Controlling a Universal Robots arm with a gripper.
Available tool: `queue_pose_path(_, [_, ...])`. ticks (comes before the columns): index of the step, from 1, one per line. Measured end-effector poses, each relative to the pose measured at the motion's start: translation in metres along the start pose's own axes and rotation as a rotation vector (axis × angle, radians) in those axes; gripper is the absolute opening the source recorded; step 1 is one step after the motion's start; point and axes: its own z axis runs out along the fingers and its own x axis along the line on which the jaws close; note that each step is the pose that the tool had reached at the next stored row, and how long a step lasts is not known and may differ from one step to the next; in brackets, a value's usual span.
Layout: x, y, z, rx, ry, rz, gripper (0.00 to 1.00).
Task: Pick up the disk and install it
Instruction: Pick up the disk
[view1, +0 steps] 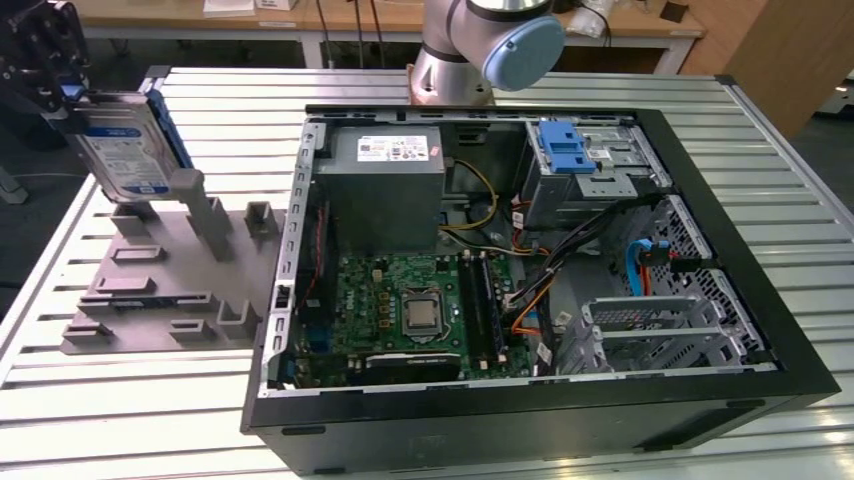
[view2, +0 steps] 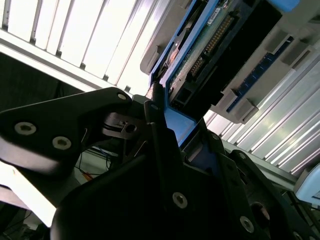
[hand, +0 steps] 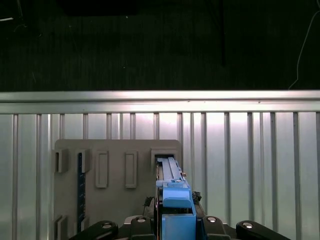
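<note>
The disk in hand above fixture

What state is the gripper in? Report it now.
The gripper is closed on the disk, holding it on edge by the grey fixture.

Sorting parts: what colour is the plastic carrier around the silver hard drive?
Blue plastic carrier, best in the exterior view.
</note>
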Motion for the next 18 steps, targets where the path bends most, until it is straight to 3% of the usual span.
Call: queue_pose_path(18, [-0.0002, 0.0001, -0.0051, -0.0002, 0.0001, 0.0, 0.36])
